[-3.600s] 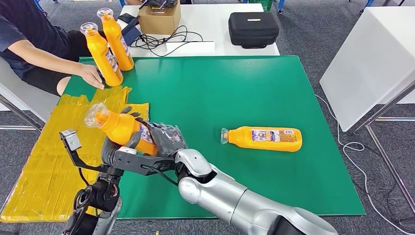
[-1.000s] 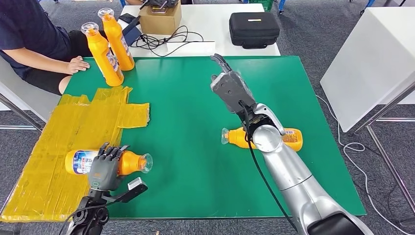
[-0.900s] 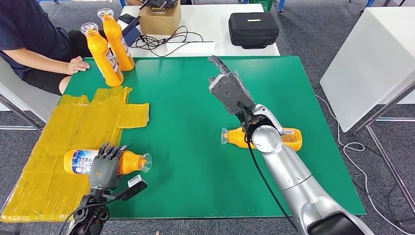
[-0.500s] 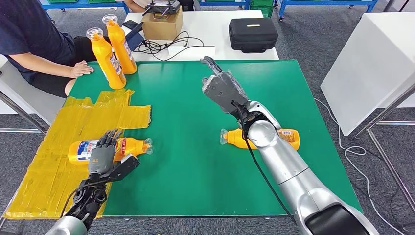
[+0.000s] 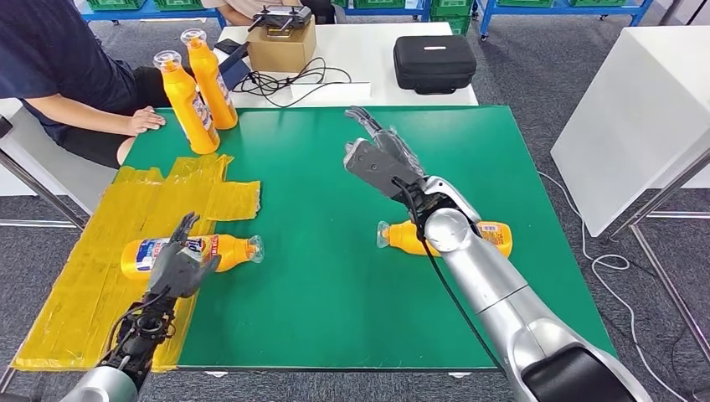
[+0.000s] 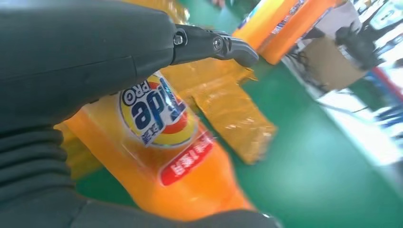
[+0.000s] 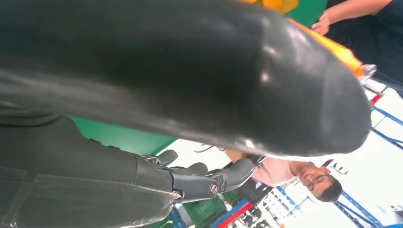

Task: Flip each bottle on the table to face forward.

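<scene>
- Left hand (image 5: 180, 266) sits at the near-left of the table, over the yellow sheet (image 5: 92, 285). Fingers spread and loose; it holds nothing, though it lies just at the near side of the bottle there. The left wrist view shows a finger arched above the label, not clamped onto it.
- Near-left bottle (image 5: 188, 251) lies flat on the yellow sheet, label up, long axis running left to right, cap end pointing right onto the green mat (image 5: 335, 276). Judged done: its front face shows.
- Right hand (image 5: 377, 159) hangs in the air over the middle of the green mat, fingers apart, empty.
- Remaining lying bottle (image 5: 494, 237) rests on the mat right of centre, long axis left to right, cap end to the left. The right forearm crosses over its middle, so the label side cannot be read.
- Key relation: this bottle lies nearer to the robot than the right hand and slightly to its right, almost under that arm's wrist. The right hand is far closer to it than the left, so the right arm should take it, pulling back and down across the bottle's width.
- Two upright bottles (image 5: 199, 92) stand at the far-left corner, beside a person's hand (image 5: 146, 123).
</scene>
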